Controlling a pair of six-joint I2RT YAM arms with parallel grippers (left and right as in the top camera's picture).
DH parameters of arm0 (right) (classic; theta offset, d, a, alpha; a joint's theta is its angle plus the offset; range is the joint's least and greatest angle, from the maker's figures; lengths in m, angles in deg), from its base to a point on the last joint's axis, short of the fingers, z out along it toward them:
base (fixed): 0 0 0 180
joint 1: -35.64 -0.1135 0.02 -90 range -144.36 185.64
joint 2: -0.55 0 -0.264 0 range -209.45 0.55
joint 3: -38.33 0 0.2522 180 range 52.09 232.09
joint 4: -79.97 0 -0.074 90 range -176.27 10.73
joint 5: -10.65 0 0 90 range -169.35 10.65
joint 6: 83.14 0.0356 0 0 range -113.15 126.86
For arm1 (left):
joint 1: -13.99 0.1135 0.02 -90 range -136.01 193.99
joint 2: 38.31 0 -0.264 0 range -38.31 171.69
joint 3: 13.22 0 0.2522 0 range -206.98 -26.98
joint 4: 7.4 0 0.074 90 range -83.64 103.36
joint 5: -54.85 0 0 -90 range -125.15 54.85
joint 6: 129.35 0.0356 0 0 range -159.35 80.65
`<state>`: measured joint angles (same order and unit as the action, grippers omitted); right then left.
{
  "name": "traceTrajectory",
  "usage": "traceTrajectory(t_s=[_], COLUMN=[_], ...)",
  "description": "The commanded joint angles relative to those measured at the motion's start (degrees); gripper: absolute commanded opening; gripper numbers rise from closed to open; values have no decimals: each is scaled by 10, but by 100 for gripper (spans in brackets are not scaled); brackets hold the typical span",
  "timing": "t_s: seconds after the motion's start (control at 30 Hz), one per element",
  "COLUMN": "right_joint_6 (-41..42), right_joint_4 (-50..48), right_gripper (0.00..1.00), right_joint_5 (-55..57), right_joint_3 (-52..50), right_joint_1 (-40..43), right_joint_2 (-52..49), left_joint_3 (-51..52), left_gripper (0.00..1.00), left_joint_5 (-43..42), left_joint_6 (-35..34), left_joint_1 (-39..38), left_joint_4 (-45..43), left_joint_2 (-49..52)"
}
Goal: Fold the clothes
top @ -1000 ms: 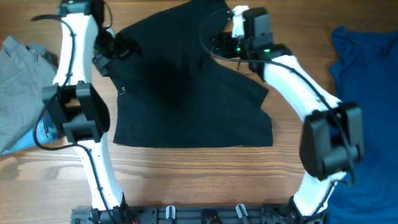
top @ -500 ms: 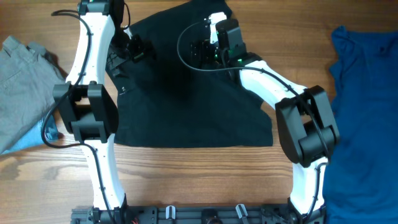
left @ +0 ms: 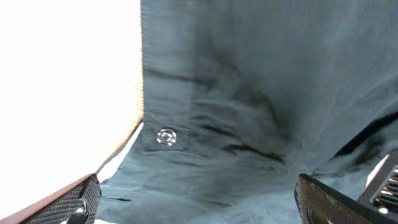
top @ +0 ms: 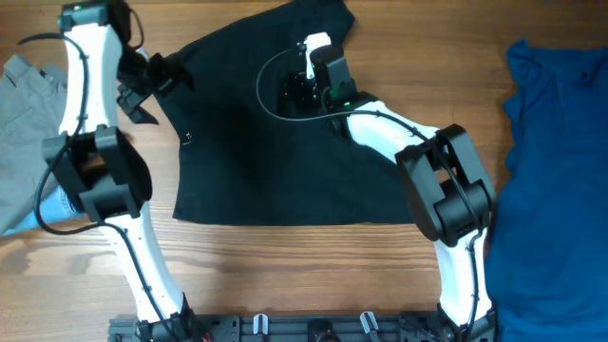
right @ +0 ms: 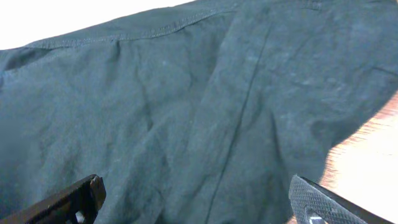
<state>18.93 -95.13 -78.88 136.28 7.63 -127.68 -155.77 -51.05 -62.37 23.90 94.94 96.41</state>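
Note:
A black garment (top: 285, 152) lies spread flat on the wooden table in the overhead view. My left gripper (top: 160, 76) is open and empty at the garment's upper left edge. In the left wrist view its fingers (left: 205, 208) straddle dark cloth (left: 261, 93) with a metal snap button (left: 166, 136) near the hem. My right gripper (top: 293, 90) is open and empty, low over the upper middle of the garment. In the right wrist view its fingers (right: 199, 208) frame dark cloth (right: 186, 112) with a seam running down it.
A grey garment (top: 28, 114) lies at the left edge with a light blue item (top: 62, 204) under it. A blue garment (top: 556, 161) lies along the right side. Bare wood (top: 294, 271) runs in front of the black garment.
My right gripper has moved left from the garment's upper right edge to over its upper middle. My left gripper swung toward the cloth, then back out to its left edge.

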Motion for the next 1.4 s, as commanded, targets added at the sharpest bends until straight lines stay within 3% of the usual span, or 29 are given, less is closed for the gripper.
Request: traceTrajectory(t_s=[0.0, 0.07, 0.1, 0.2, 0.27, 0.33, 0.67, 0.9, 1.3, 1.37], right_joint_6=[0, 2, 2, 5, 18, 21, 22, 95, 185, 186], right_joint_4=[-15, -18, -19, -18, -18, -18, 8, 64, 256, 294], right_gripper=[97, 89, 79, 34, 11, 4, 4, 4, 5, 24], right_joint_5=[20, 33, 37, 56, 75, 77, 98, 124, 154, 153], right_joint_3=[14, 14, 14, 14, 14, 14, 14, 14, 14, 14], right_joint_1=[-4, -4, -4, -4, -2, -2, 0, 9, 48, 61], right_joint_2=[-27, -33, -35, -36, -36, -36, -10, 23, 28, 28], left_joint_3=[-1, -1, -1, -1, -1, -1, 3, 3, 3, 3], left_gripper=[100, 100, 100, 100, 100, 100, 100, 100, 100, 100], left_joint_5=[-6, -6, -6, -6, -6, -6, -6, -6, -5, -6], left_joint_6=[-5, -5, -6, -5, -5, -5, -14, -23, -28, -28], left_joint_1=[1, 0, -1, -5, -9, -15, -52, -80, -97, -97], left_joint_4=[2, 2, 2, 2, 2, 2, -55, -88, -99, -100], left_joint_2=[2, 2, 2, 2, 2, 2, 10, 65, 137, 137])
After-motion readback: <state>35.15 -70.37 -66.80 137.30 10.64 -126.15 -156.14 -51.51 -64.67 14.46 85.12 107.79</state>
